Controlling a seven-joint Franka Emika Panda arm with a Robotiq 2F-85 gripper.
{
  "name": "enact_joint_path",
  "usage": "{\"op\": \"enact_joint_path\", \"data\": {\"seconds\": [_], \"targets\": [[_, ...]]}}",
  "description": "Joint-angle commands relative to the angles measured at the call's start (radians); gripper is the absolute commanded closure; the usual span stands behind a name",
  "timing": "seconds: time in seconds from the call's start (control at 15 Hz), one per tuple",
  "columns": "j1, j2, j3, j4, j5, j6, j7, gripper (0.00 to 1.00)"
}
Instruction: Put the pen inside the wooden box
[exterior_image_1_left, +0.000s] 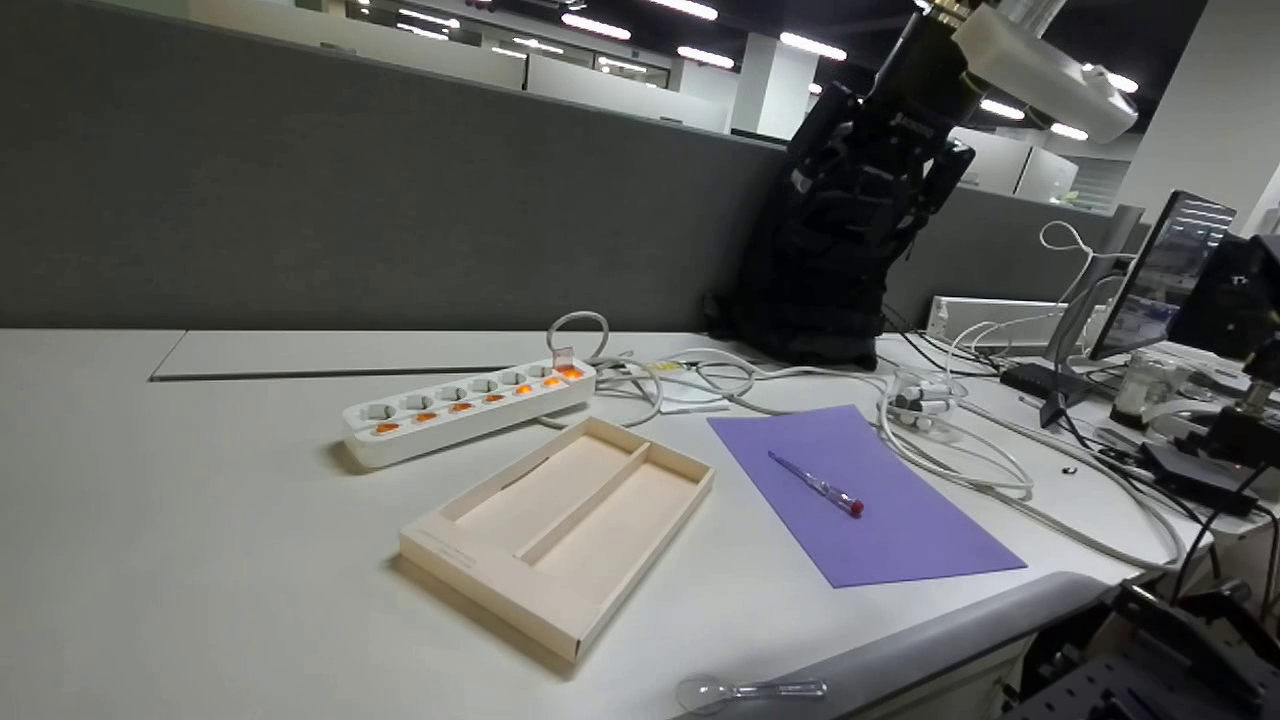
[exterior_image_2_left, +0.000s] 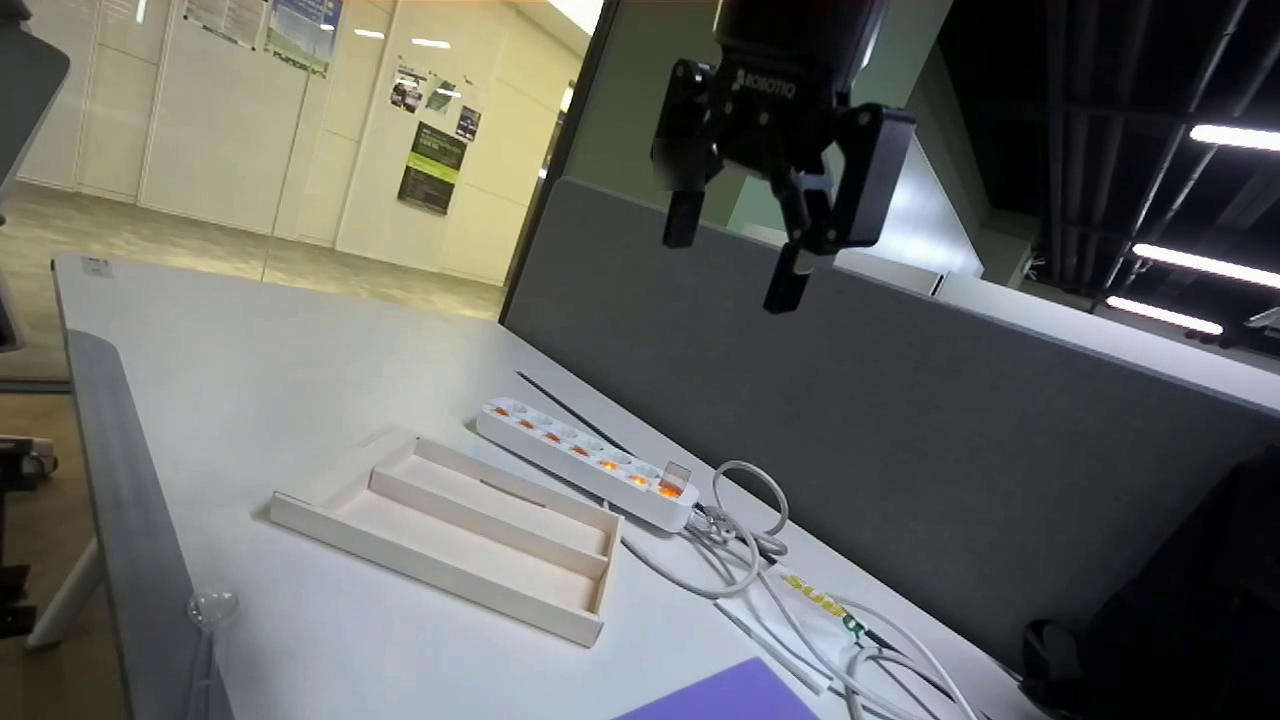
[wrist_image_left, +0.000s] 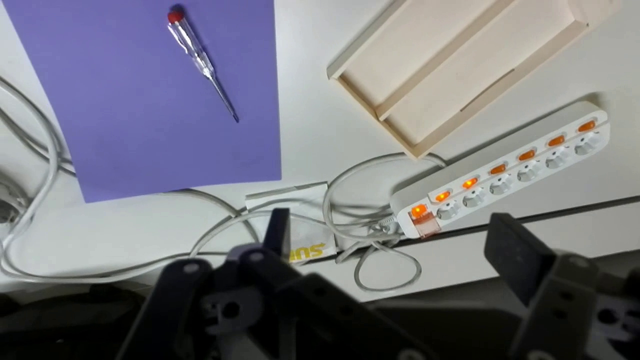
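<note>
The pen is a thin clear stick with a dark metal tip and a red end. It lies on the purple sheet, also in the wrist view; it is out of view in an exterior view. The wooden box is a shallow pale tray with a lengthwise divider, flat on the table and empty. It also shows in an exterior view and, partly cut off, in the wrist view. My gripper is open and empty, high above the table. Its spread fingers show in the wrist view.
The purple sheet lies beside the box. A white power strip is behind the box, with loose white cables around it. A clear plastic spoon lies near the front edge. A grey partition and black backpack stand behind.
</note>
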Motion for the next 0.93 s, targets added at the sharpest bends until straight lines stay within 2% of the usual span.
{"op": "enact_joint_path", "data": {"seconds": [0.0,0.33,0.6,0.87], "targets": [[-0.065,0.095,-0.004,0.035,-0.076,-0.041,0.033,0.00],[-0.128,0.242,-0.054,0.061,-0.129,-0.018,-0.007,0.00],[-0.119,0.370,-0.091,0.076,-0.113,0.053,-0.068,0.00],[-0.113,0.510,-0.092,0.131,-0.095,0.065,-0.085,0.00]]}}
